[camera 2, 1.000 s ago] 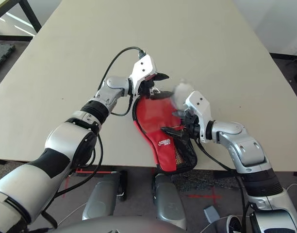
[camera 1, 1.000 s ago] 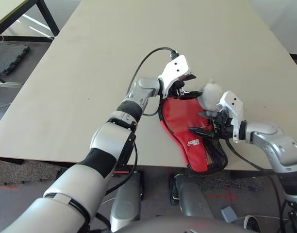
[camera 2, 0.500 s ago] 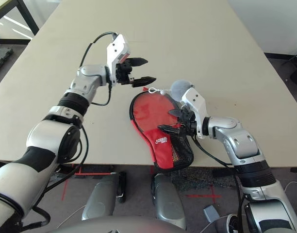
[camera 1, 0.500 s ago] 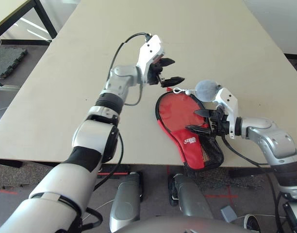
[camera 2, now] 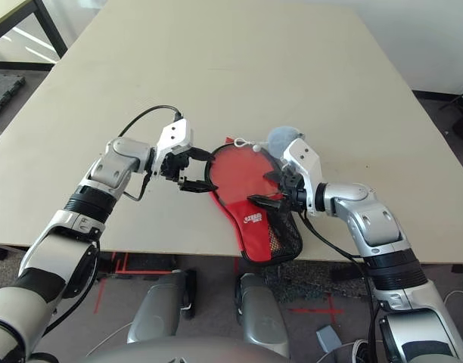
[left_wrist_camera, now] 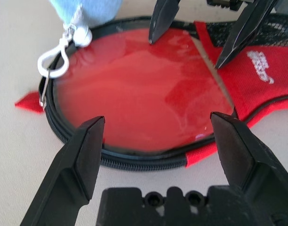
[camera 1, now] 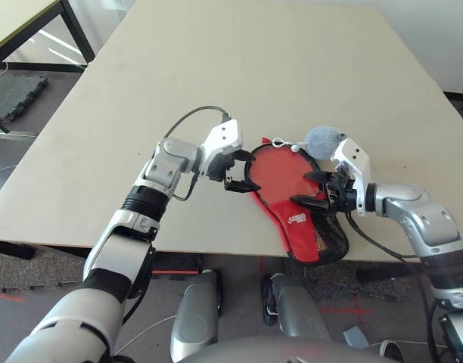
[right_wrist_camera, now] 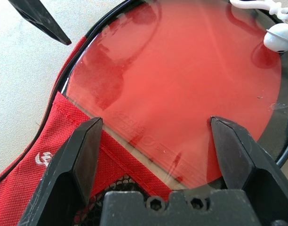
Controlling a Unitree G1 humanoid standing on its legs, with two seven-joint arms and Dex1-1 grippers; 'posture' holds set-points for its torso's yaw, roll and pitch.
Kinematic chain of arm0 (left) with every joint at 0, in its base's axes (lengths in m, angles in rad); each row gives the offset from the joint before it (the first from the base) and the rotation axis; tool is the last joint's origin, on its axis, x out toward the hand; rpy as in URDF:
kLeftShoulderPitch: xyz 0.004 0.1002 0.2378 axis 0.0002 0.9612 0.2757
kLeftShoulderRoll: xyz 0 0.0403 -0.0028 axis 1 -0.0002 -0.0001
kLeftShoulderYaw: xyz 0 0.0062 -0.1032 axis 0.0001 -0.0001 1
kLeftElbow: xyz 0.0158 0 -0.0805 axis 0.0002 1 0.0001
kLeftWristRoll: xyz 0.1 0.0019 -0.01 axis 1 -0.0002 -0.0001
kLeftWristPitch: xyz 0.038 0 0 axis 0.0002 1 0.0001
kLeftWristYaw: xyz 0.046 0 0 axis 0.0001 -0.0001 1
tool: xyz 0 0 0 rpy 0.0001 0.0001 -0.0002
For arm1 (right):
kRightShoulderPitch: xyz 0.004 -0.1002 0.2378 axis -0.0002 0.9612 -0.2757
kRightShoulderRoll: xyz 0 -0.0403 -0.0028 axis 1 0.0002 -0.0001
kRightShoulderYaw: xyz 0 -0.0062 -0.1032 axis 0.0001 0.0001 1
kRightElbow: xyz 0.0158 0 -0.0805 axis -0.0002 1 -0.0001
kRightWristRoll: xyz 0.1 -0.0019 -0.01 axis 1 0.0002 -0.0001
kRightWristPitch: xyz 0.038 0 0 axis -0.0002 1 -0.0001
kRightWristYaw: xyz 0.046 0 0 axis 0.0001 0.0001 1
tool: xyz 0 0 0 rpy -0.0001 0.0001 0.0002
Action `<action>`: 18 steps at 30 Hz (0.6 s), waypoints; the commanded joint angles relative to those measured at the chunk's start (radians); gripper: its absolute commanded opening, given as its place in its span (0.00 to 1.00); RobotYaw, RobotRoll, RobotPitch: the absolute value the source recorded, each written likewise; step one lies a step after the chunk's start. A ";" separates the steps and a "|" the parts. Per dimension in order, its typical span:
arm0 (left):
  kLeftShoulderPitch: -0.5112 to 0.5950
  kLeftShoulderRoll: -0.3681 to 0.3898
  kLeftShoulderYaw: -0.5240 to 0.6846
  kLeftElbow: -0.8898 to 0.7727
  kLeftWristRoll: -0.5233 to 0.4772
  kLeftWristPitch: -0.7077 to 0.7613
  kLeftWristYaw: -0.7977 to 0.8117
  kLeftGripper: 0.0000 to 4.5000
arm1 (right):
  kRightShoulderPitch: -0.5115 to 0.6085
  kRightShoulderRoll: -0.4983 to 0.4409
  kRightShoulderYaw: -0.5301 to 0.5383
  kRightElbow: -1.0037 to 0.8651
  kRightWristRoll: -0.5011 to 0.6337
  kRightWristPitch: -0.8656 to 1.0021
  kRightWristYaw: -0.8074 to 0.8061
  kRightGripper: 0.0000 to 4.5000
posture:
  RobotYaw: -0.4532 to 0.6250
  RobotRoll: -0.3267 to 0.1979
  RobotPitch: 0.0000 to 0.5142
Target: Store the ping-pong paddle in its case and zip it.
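On the table (camera 1: pixel 141 76): served as flat support.
Case (camera 1: pixel 300 240): lay flat, red panel up, near the front edge.
Paddle (right_wrist_camera: pixel 181 70): sat inside, apparently, red face under the clear window.
Left gripper (camera 1: pixel 256 172): stood wide open, empty, beside the rounded side.
Right gripper (camera 1: pixel 299 188): spread wide, gripped nothing, over the mesh side; best used, probably, to steady.
Pompom (camera 1: pixel 322 142): lay beside the rounded end.
Zip pull (left_wrist_camera: pixel 43 96): needed, likely, a close pinch, then a slow draw along the curve.
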 commanded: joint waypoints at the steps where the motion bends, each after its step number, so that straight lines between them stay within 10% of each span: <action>1: -0.009 -0.025 -0.032 0.042 0.030 -0.027 0.045 1.00 | 0.056 0.000 0.087 0.080 -0.043 0.052 0.005 1.00 | 0.53 0.62 0.33; 18: -0.006 -0.071 -0.109 0.147 0.083 -0.096 0.074 1.00 | -0.066 -0.125 -0.103 -0.048 0.151 0.236 0.070 1.00 | 0.50 0.62 0.35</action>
